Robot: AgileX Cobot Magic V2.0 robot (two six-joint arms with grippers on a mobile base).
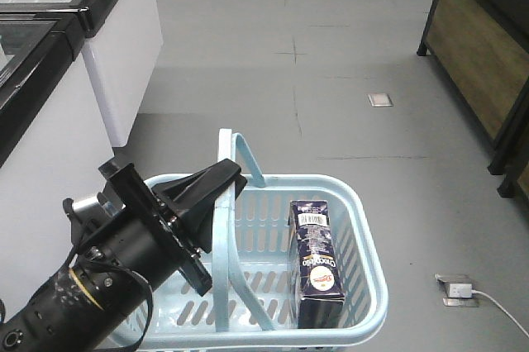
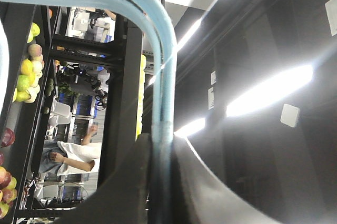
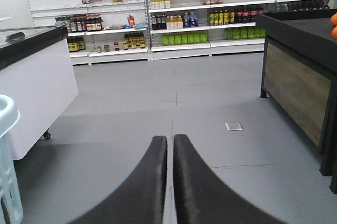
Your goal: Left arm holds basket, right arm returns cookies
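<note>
— What did we have closest to us?
— The left arm (image 1: 107,273), black and cabled, with a yellow ring (image 1: 81,301) round its body. Its tool (image 1: 225,180) was clamped narrow on the handle (image 1: 221,244) of the light blue basket (image 1: 368,236). In the left wrist view we saw the two black fingers (image 2: 126,187) pressed against either side of the blue strip.
— And the cookies?
— We found the cookies (image 1: 316,273) inside the basket. The carton lay lengthwise in the basket's right half, near the right wall, with the barcode at the far end and the round white logo nearer us.
— Was the basket on the floor?
— We could not tell whether it rested on the grey floor (image 1: 331,79) or hung just above it.
— The right tool?
— In its own wrist view we saw the right tool (image 3: 170,145) with its fingers drawn together, only a sliver between them, holding nothing. It was outside the basket, whose rim showed at that view's left edge.
— Farther off?
— A floor socket with a white plug (image 1: 457,289) lay to the right of the basket. A white freezer chest (image 1: 124,63) stood on the left and a dark wood-panelled stand (image 3: 295,87) on the right. Shelves of bottles (image 3: 205,19) lined the back wall.
</note>
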